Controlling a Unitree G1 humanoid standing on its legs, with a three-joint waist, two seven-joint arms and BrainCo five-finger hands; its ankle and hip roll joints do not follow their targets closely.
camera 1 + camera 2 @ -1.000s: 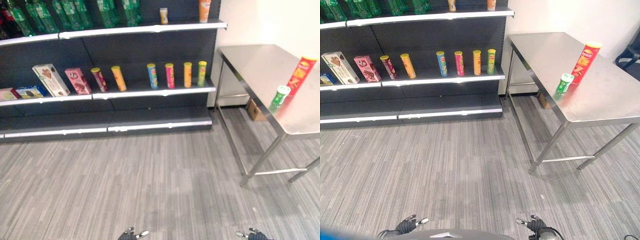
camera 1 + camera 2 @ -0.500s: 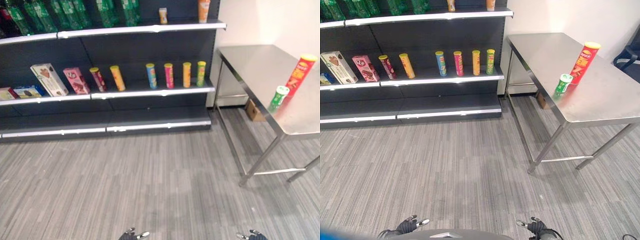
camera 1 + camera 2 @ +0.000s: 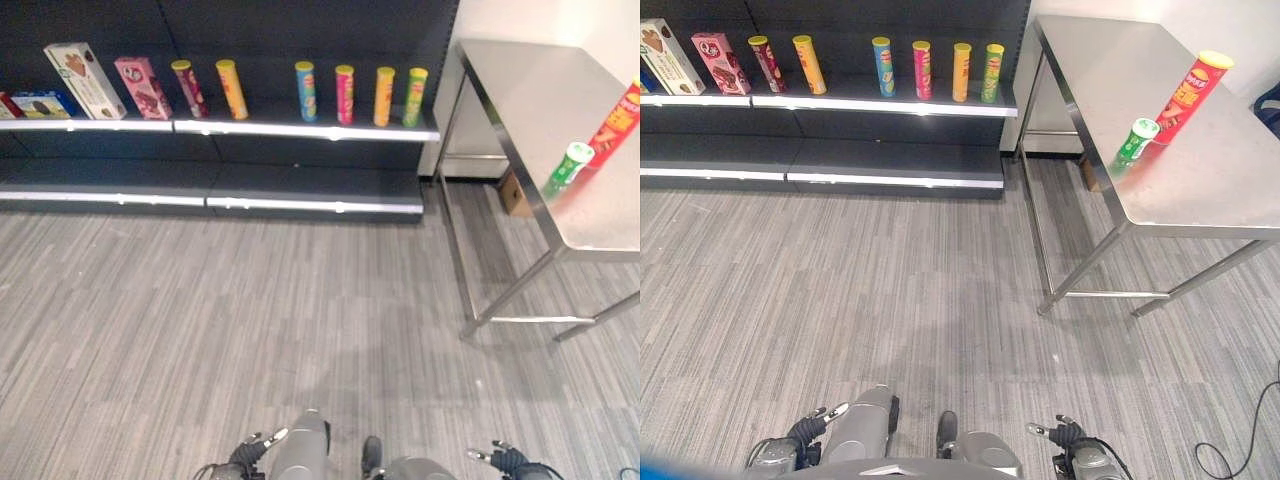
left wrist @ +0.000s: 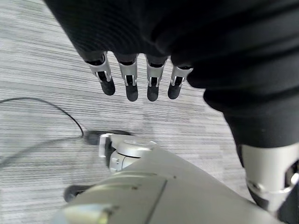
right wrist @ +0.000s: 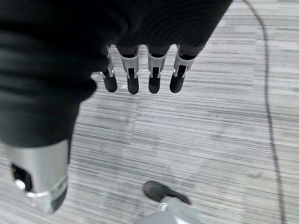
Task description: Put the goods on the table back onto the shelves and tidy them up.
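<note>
Steel table [image 3: 1200, 190] at right; red tube [image 3: 1192, 88] and green can [image 3: 1133, 142] upright near its front-left edge, just beside each other. Shelf unit [image 3: 880, 105] at left carrying upright tubes and boxes [image 3: 690, 55], with open room between the two groups of tubes. Wide bare floor [image 3: 940, 300] between hands and both fixtures. Left hand [image 4: 135, 79] and right hand [image 5: 140, 74] low at sides, fingers straight and relaxed, holding nothing. Compared with 0.5 s ago: whole view tilted downward, top shelf out of frame; goods unmoved.
</note>
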